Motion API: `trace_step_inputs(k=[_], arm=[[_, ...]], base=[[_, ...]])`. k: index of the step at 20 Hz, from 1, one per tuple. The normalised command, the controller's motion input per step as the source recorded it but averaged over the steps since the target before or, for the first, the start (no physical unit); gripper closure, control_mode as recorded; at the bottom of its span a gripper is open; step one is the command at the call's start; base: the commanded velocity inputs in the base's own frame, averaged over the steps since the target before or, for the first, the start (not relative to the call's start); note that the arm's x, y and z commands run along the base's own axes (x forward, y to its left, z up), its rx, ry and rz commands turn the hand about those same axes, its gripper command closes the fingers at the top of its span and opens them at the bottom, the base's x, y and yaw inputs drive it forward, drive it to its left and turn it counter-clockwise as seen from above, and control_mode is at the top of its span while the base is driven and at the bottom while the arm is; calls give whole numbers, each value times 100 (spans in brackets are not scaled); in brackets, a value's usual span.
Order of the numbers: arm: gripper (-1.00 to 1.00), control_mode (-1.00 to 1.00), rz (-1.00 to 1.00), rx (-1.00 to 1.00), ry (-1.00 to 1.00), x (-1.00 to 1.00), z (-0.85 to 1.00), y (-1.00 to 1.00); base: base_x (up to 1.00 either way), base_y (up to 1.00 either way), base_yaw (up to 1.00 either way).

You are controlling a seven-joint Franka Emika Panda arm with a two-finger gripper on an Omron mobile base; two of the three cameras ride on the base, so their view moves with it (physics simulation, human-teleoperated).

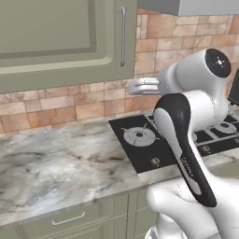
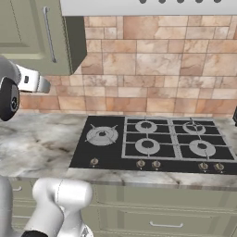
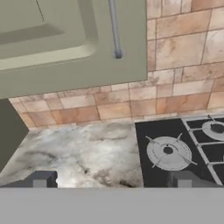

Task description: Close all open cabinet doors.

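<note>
Since the door sits flush with the cabinet: the cabinet door [image 1: 65,42] hangs above the marble tabletop [image 1: 56,163], left of the black cooktop [image 2: 152,143]; in the right base view the cabinet's dark side shows behind it, so I judge it shut.
Handle: a long vertical silver bar [image 1: 122,35] sits near the door's right edge, its lower end visible in the hand view.
End effector: the end effector [image 3: 111,180] sits below the door and above the tabletop, apart from both; its two dark fingertips [image 3: 41,179] are spread wide with nothing between them.
Step in hand: drawing the hand back from the door, which is already shut.
How to do it well: move the hand clear of the flat panel and the handle side, so that the door stays shut.
Contact: press with the fingers' broad face, square to the panel, not on the bar, where it could slip.
Risk: a second dark panel at the left of the hand view may be an open door; I cannot tell.
</note>
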Motion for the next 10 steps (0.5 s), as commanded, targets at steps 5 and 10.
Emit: trace_step_inputs(k=[5,10], arm=[[-100,-100,1,-8,15,-79,-4,-23],[-100,-100,0,-6,15,-70,-5,-30]], base=[[0,0,0],[0,0,0]])
